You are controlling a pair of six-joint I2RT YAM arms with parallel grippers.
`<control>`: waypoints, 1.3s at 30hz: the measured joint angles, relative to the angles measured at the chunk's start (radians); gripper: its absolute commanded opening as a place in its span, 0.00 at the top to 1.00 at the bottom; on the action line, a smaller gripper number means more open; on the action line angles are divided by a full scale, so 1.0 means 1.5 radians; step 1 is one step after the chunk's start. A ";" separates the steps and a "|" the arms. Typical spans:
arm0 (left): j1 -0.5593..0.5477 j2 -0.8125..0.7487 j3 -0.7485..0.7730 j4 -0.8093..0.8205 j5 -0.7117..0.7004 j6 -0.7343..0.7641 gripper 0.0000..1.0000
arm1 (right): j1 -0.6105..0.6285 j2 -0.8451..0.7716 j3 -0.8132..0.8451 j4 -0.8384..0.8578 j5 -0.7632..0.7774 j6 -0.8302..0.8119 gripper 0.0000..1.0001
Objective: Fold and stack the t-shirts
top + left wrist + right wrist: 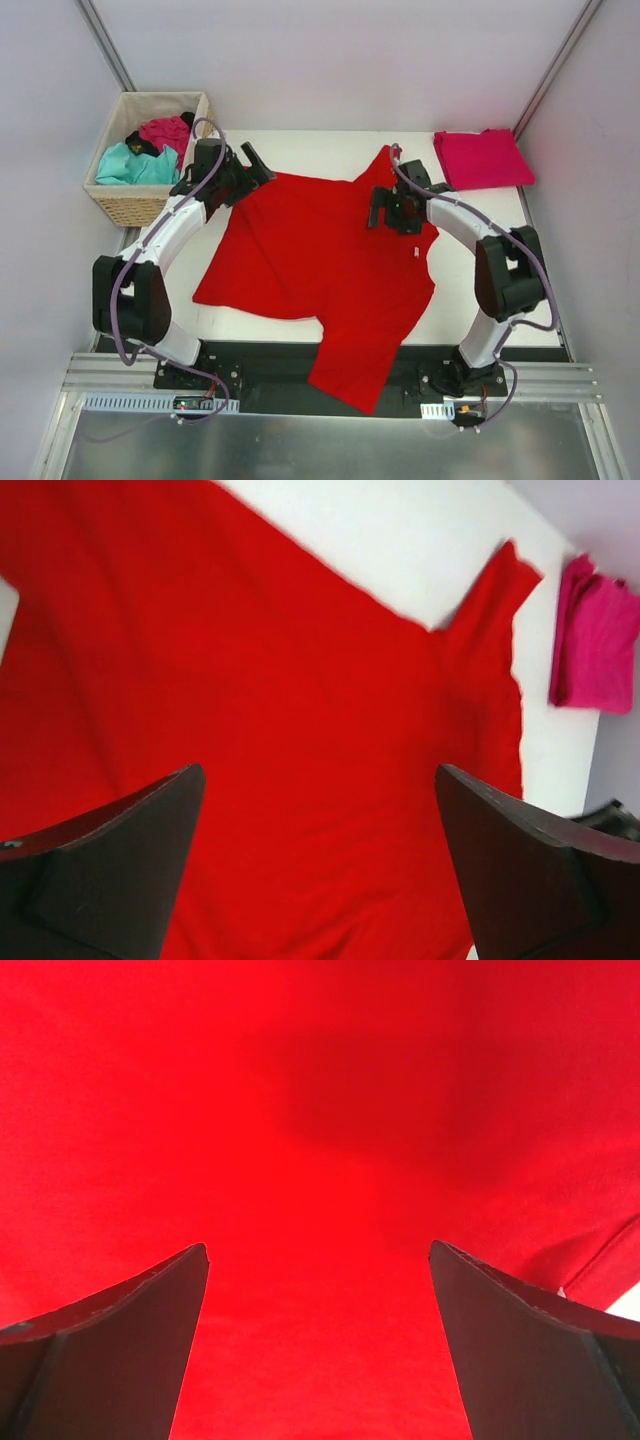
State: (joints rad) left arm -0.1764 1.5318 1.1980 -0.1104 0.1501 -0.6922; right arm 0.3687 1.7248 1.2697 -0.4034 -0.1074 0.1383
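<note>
Top external view: we find the left gripper (248,174) and right gripper (379,209) both spread wide, gripping nothing, over the bright red t-shirt (315,265) lying unfolded at frame centre.

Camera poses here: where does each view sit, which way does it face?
Top external: above and behind the bases, looking down at white table, bright red cloth t-shirt, tan wicker basket; both arms, left hand, right hand show.
Left wrist: over the red shirt, facing the folded crimson t-shirt; own open fingers.
Right wrist: close above red cloth; own open fingers.
Shared: top and left wrist both see the crimson shirt.
</note>
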 measured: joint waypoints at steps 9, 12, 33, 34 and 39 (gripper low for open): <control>-0.005 -0.047 -0.068 -0.061 0.015 0.008 0.01 | -0.001 0.132 0.034 -0.031 0.032 0.001 0.04; -0.005 -0.054 -0.068 -0.062 0.014 0.012 0.01 | -0.008 0.167 0.081 -0.030 0.029 0.004 0.04; -0.005 -0.035 -0.067 -0.079 -0.026 0.022 0.01 | -0.105 0.374 0.413 -0.138 0.057 0.056 0.04; -0.005 -0.034 -0.067 -0.080 -0.026 0.022 0.01 | -0.116 0.379 0.422 -0.140 0.059 0.058 0.04; -0.005 -0.034 -0.067 -0.081 -0.025 0.021 0.01 | -0.166 0.367 0.405 -0.148 0.075 0.059 0.04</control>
State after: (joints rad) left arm -0.1844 1.4811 1.0969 -0.2325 0.1127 -0.6601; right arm 0.1192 2.2761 1.8778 -0.6254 0.0051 0.2272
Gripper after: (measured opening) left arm 0.992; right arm 0.963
